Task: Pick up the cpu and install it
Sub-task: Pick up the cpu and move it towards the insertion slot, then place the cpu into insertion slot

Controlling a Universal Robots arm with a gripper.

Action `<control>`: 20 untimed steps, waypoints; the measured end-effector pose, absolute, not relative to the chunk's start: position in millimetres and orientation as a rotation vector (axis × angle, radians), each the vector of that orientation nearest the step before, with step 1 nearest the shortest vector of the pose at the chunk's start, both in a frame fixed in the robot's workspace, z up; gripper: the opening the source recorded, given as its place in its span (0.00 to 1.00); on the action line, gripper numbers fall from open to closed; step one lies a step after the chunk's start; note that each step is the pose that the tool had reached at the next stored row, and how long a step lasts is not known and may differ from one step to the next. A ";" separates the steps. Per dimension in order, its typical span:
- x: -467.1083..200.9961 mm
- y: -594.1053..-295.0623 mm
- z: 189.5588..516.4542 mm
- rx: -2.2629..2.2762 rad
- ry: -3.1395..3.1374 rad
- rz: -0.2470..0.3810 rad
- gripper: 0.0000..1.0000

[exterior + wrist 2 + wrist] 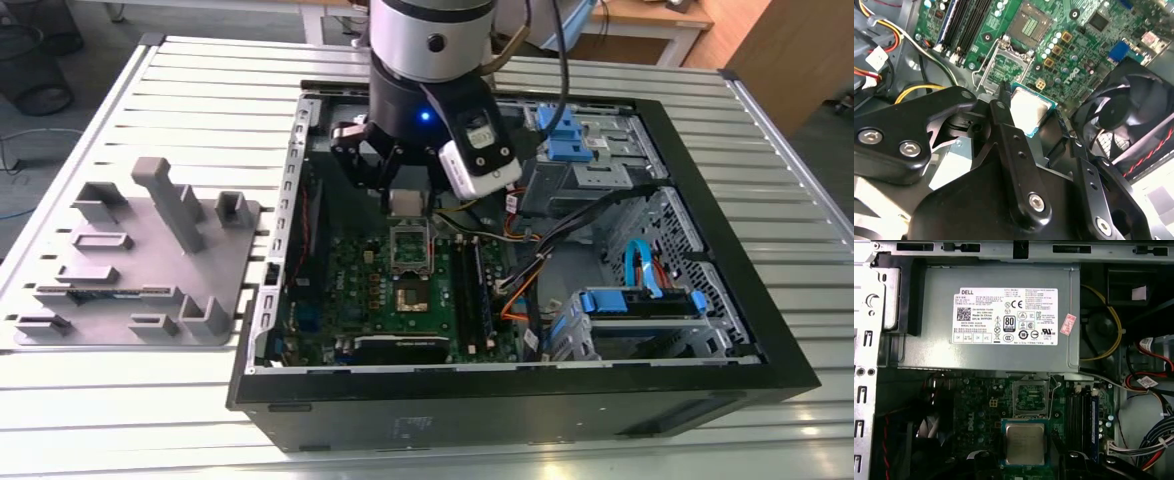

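The cpu (1029, 111) is a small square chip with a silver top and a green rim, and my gripper (1031, 114) is shut on it between two black fingers (1002, 112). The first wrist view has the cpu (1025, 442) hanging over the green motherboard (979, 420), just in front of the open hinged socket plate (1030, 395). In the exterior view my gripper (407, 200) sits low inside the open computer case (534, 400), above the motherboard's socket (414, 293). The bare socket (1031, 25) lies a little beyond the chip.
A grey power supply (989, 315) fills the case's far end. A black fan (1119, 115) stands close beside the fingers. Memory slots (966, 25) and loose cables (534, 270) flank the socket. Blue drive bays (641, 300) sit at the exterior view's right; grey holder blocks (134, 260) lie outside the case.
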State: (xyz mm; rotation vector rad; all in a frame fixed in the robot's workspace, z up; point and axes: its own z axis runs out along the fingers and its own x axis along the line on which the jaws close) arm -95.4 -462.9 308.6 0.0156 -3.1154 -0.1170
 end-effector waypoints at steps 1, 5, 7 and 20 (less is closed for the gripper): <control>-95.1 -464.6 308.1 0.016 -3.115 -0.117 0.47; -94.6 -468.7 307.0 0.016 -3.115 -0.117 0.47; -94.7 -469.5 306.9 0.016 -3.115 -0.117 0.47; -94.7 -474.3 305.8 0.016 -3.115 -0.117 0.47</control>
